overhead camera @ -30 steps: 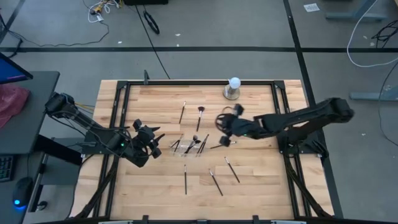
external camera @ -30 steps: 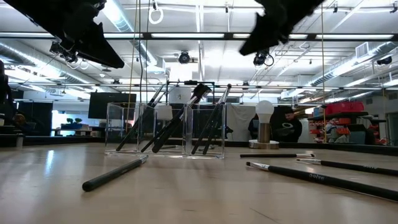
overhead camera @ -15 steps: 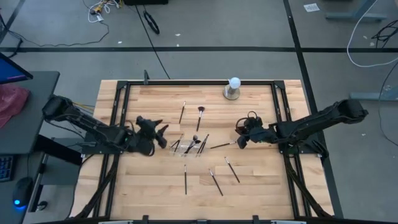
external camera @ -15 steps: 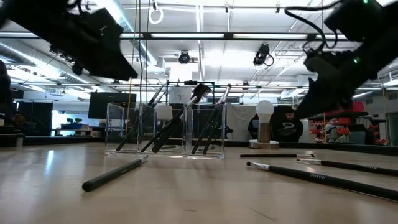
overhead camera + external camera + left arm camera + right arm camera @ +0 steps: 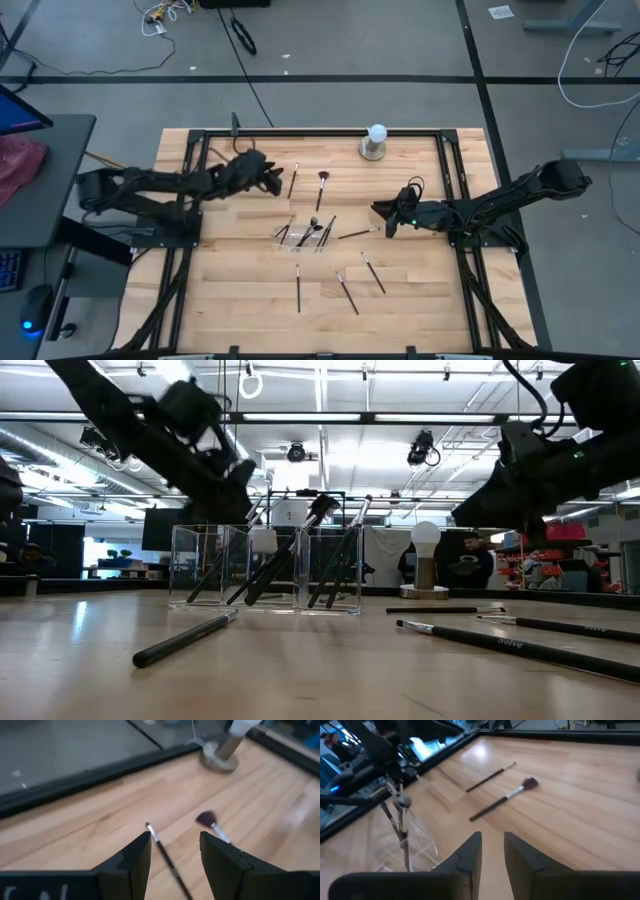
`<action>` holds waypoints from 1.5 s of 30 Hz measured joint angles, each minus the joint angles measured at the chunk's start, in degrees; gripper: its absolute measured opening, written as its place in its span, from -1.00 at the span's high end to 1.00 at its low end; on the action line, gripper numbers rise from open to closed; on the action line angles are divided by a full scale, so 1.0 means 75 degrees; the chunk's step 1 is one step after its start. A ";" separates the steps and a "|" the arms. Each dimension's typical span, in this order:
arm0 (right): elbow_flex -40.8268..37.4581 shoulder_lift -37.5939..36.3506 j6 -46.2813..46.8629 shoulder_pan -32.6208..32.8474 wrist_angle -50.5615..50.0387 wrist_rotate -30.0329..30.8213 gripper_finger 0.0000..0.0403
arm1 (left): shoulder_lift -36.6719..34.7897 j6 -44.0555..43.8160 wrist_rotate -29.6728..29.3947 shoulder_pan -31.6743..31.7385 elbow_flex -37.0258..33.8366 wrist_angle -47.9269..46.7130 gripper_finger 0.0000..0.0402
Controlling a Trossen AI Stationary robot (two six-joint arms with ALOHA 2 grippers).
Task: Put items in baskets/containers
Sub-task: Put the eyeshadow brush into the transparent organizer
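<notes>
1. The left gripper (image 5: 272, 180) has swung from beside the clear tray (image 5: 303, 236) to the table's far left, jaws apart, empty.
2. A thin brush (image 5: 293, 181) lies just beside it, long axis running near-to-far.
3. The right gripper (image 5: 381, 217), jaws slightly apart, hovers right of the tray.

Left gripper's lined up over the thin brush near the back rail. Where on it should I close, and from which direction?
Grip the thin brush at mid-handle, coming straight down from above. It lies flat on the wood, so only a top-down pinch across its narrow width works. The left gripper is open with the handle ahead of and below its fingers, already roughly aligned. Stay clear of the fan brush lying beside it.
</notes>
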 joint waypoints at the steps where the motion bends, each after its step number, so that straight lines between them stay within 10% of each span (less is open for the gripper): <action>1: 0.0002 0.0000 -0.0006 0.0000 0.0025 0.0003 0.59 | 0.0293 0.0033 0.0285 0.0205 0.0008 0.0174 0.16; 20: 0.0000 0.0006 -0.0016 0.0000 0.0023 0.0020 0.59 | 0.4301 0.0211 0.0632 0.0611 0.1903 0.0226 -0.19; 45: 0.0000 0.0006 -0.0070 0.0000 0.0023 0.0019 0.59 | 0.4476 0.2205 -0.0635 -0.0321 0.1909 -0.0868 0.47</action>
